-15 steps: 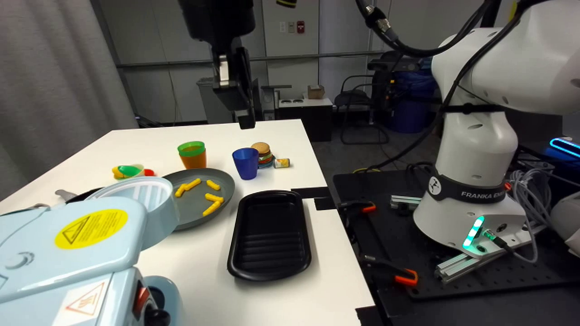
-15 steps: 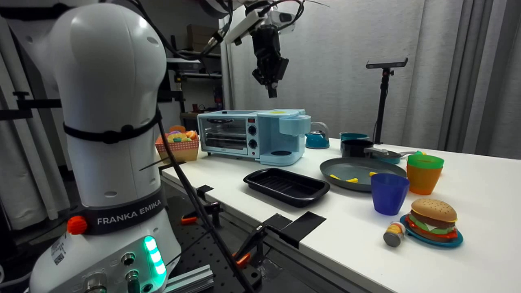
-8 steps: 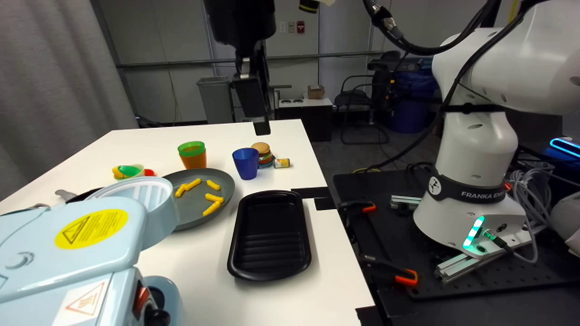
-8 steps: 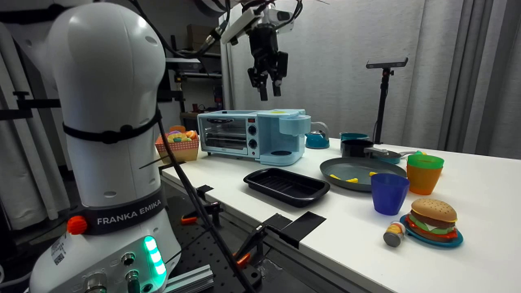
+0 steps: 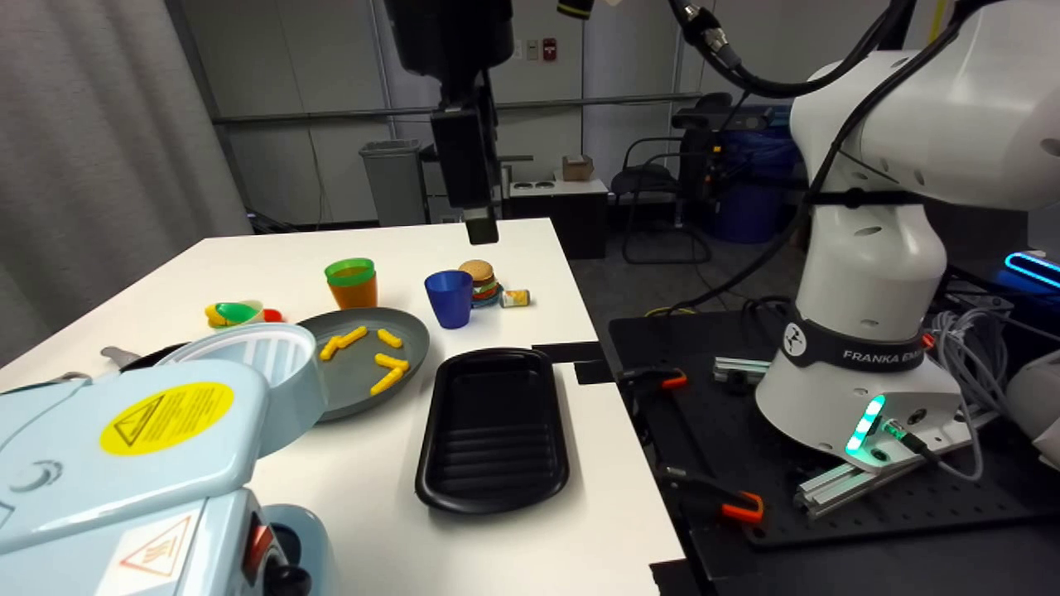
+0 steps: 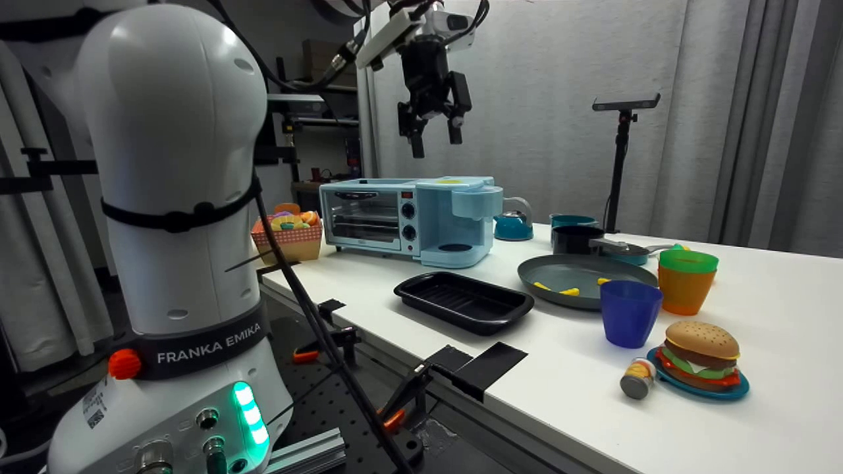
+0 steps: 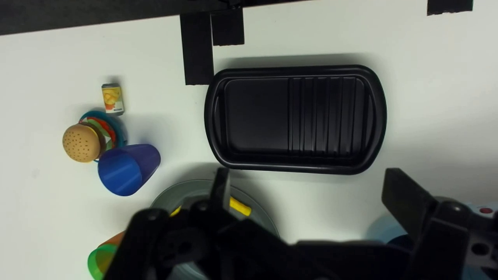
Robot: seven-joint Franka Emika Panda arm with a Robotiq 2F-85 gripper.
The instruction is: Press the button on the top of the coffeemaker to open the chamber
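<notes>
The pale blue coffeemaker stands on the table in both exterior views. Its rounded lid, bearing a yellow sticker, lies level on top. A small round mark shows on the lid; whether this is the button I cannot tell. High above the table hangs my gripper, well clear of the appliance and touching nothing. Its fingers are spread wide in the wrist view with only air between them. There, just a corner of the coffeemaker peeks out at the lower right, partly covered by a finger.
A black tray lies in front of the coffeemaker. Beside it are a grey pan with yellow pieces, a blue cup, orange and green cups and a toy burger. A fruit basket stands past the oven end.
My gripper's jaws, closed together a second ago, have spread fully apart. The arm has shifted a little toward its base side, still high up. Objects on the table have stayed put.
</notes>
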